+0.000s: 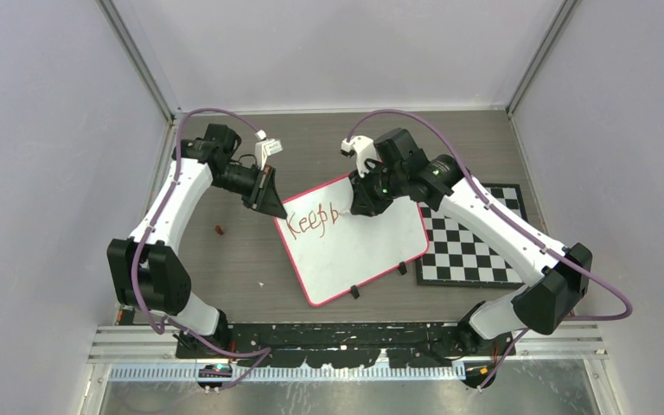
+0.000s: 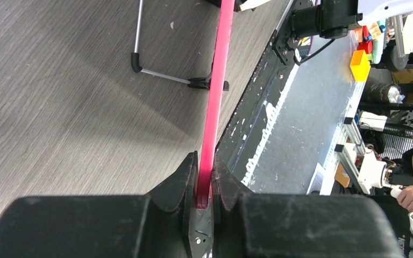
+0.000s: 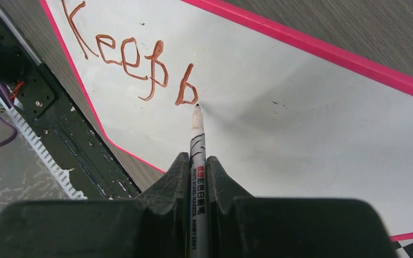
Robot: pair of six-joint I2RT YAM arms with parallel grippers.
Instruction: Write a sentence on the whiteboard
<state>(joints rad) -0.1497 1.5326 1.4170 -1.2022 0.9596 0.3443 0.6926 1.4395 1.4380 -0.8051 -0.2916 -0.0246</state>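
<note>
With my right gripper [image 3: 198, 174] clamped on the marker [image 3: 198, 144] at the sentence [image 3: 130, 60]'s "b", I should press lightly and stroke evenly while my left gripper [image 2: 204, 164] pinches the whiteboard [image 3: 312, 123] rim steady.

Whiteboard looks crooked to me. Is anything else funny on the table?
Yes, the whiteboard lies turned at an angle to the table edges, its rim clamped by the left pincer. A small red bit lies loose on the table left of it; what it is I cannot tell.
</note>
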